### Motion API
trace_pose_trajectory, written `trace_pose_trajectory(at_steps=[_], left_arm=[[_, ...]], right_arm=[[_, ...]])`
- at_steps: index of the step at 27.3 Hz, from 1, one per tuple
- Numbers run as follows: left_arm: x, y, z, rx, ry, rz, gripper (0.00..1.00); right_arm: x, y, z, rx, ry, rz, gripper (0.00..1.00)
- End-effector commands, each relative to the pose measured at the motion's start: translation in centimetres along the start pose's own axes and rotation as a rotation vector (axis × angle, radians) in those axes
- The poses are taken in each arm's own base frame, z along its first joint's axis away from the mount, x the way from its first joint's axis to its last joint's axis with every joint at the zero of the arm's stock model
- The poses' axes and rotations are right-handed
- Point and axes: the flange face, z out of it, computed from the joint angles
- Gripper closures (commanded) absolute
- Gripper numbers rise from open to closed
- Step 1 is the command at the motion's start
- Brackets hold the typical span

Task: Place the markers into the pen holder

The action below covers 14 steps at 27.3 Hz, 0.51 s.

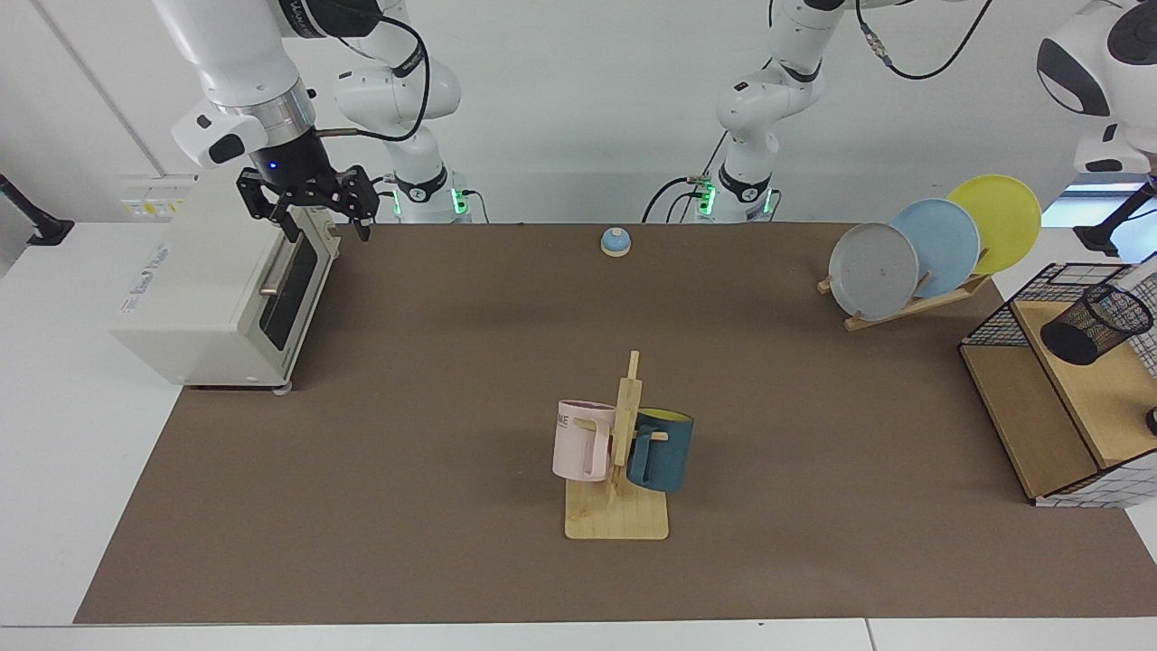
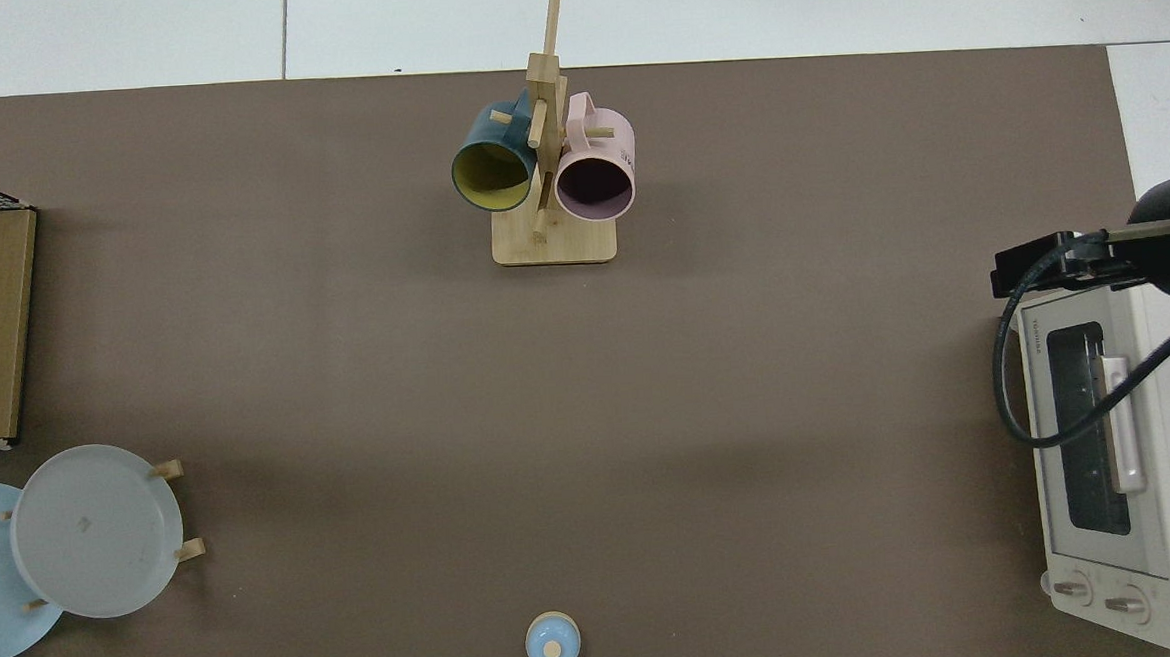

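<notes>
**Right hand hanging over the toaster oven, pen holder sitting on the shelf**

The right hand [image 1: 307, 210] is hovering at the upper left of the facing view, its fingers spread apart and gripping nothing, just above the top front edge of the white toaster oven [image 1: 217, 298]. In the top view the same hand [image 2: 1027, 265] is showing at the right edge, over the oven's upper corner. The left arm [image 1: 1098, 86] is reaching out of the facing view at the upper right corner, so its hand is out of sight, and a white marker is partly showing above the pen holder at the facing view's right edge.

The pen holder [image 1: 1095, 324] is sitting tilted on the wooden shelf [image 1: 1080, 384] of the wire basket frame at the right edge of the facing view. Just beside it, toward the upper middle, a plate rack [image 1: 913, 303] is holding grey, blue and yellow plates. A mug tree [image 1: 619, 452] with a pink and a dark blue mug is standing in the lower middle of the brown counter [image 1: 407, 434], and a small blue bell [image 1: 616, 240] is resting at the counter's far edge.
</notes>
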Motion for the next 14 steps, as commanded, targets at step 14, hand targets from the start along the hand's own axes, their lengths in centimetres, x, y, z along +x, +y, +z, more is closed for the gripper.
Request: trace_pose_trajectory(at_steps=[14], left_arm=[[4.7, -1.6, 5.1, 0.004, -0.153, 0.232, 1.00]], right_arm=[[-0.5, 0.9, 0.1, 0.005, -0.006, -0.014, 0.00]])
